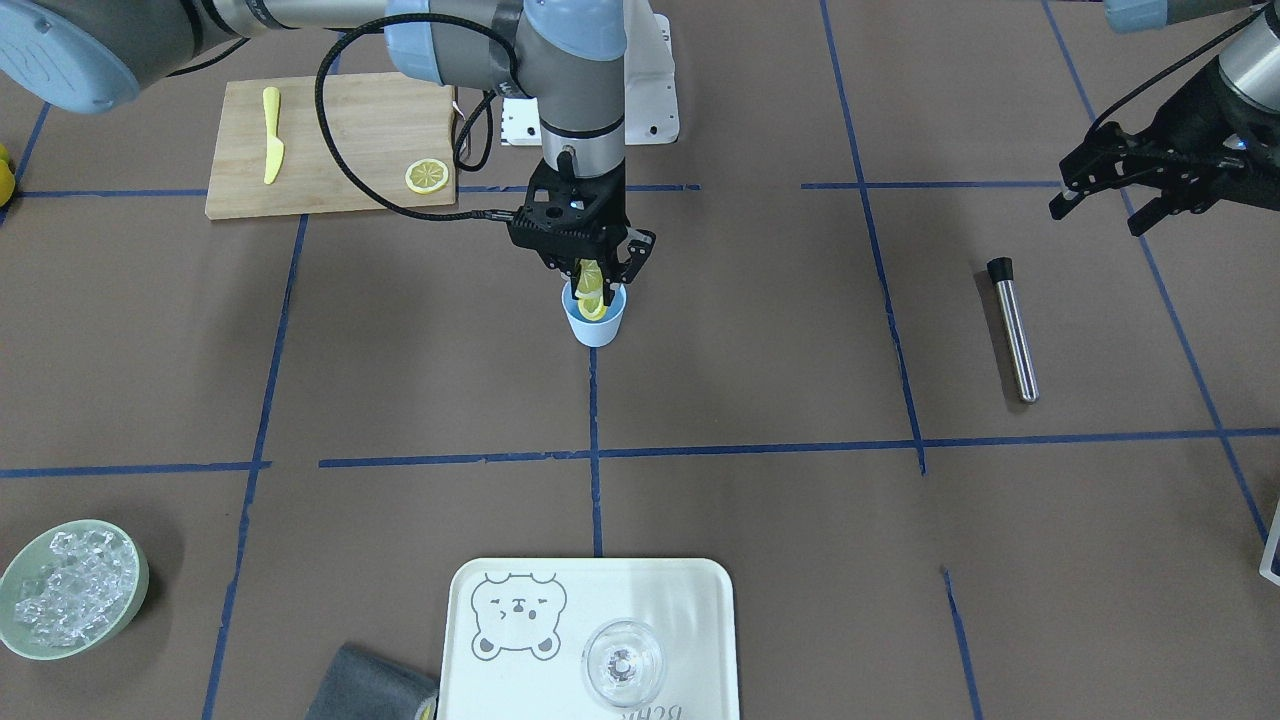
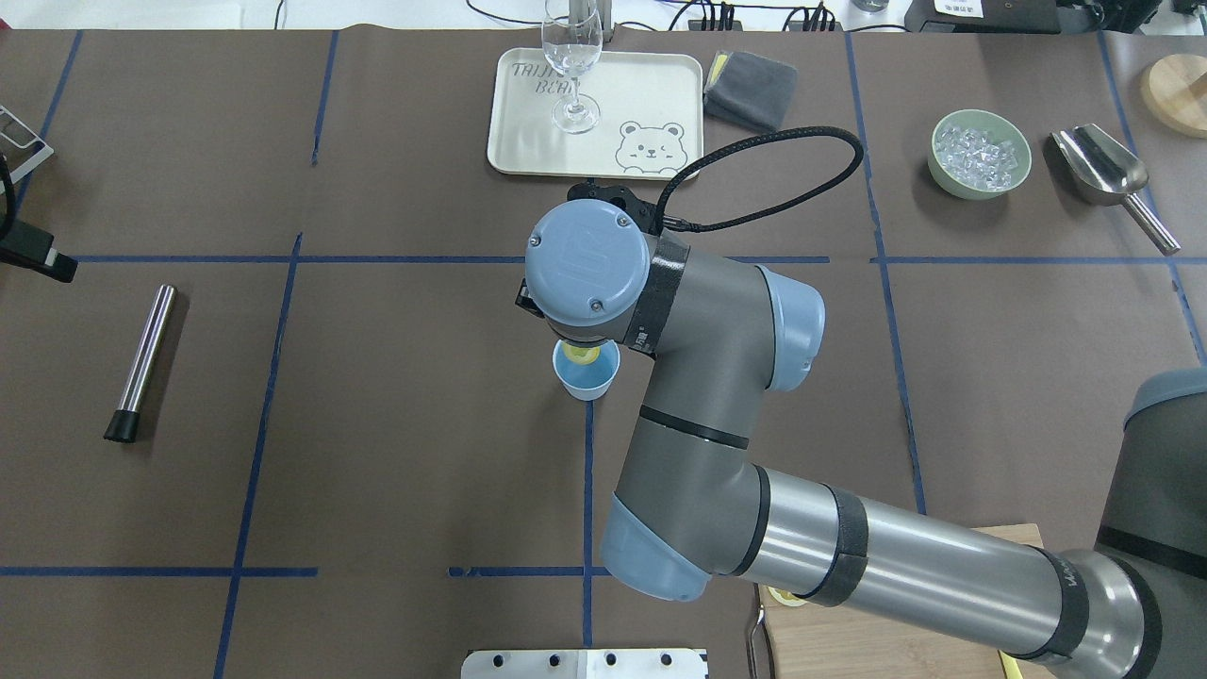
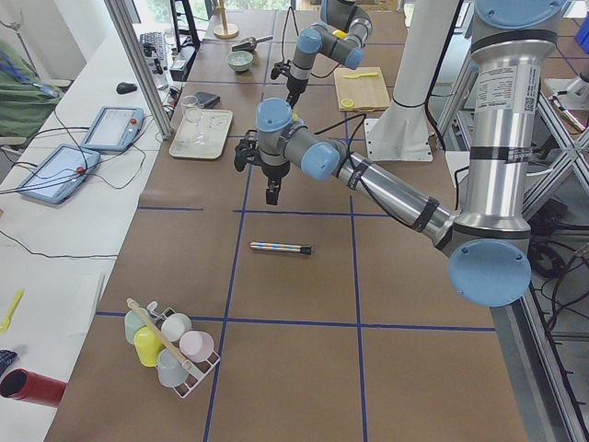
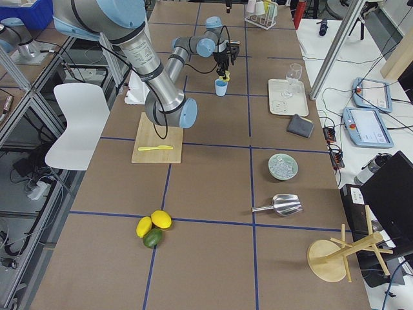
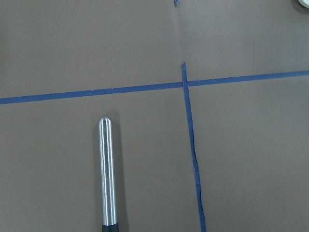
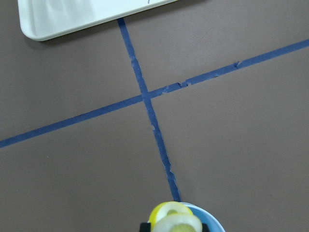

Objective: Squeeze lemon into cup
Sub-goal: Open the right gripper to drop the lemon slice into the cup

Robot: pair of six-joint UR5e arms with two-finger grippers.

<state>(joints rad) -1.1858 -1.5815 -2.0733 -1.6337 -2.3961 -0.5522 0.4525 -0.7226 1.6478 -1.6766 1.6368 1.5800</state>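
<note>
The light-blue cup [image 1: 597, 325] stands upright at the table's middle, on a blue tape line. My right gripper [image 1: 592, 293] hangs straight down over it, shut on the yellow lemon [image 1: 591, 288], whose lower end dips inside the cup's rim. The overhead view shows the lemon [image 2: 577, 356] in the cup [image 2: 592, 379] just under the wrist. The right wrist view shows the lemon [image 6: 174, 221] over the cup's rim [image 6: 213, 225]. My left gripper [image 1: 1100, 214] is open and empty, hovering far off over the table.
A steel rod with a black cap [image 1: 1013, 328] lies below the left gripper. A cutting board [image 1: 340, 120] holds a yellow knife [image 1: 271, 135] and a lemon slice [image 1: 427, 176]. A tray [image 1: 680, 600] carries a clear glass [image 1: 622, 662]. A bowl of ice [image 1: 70, 588] stands at the corner.
</note>
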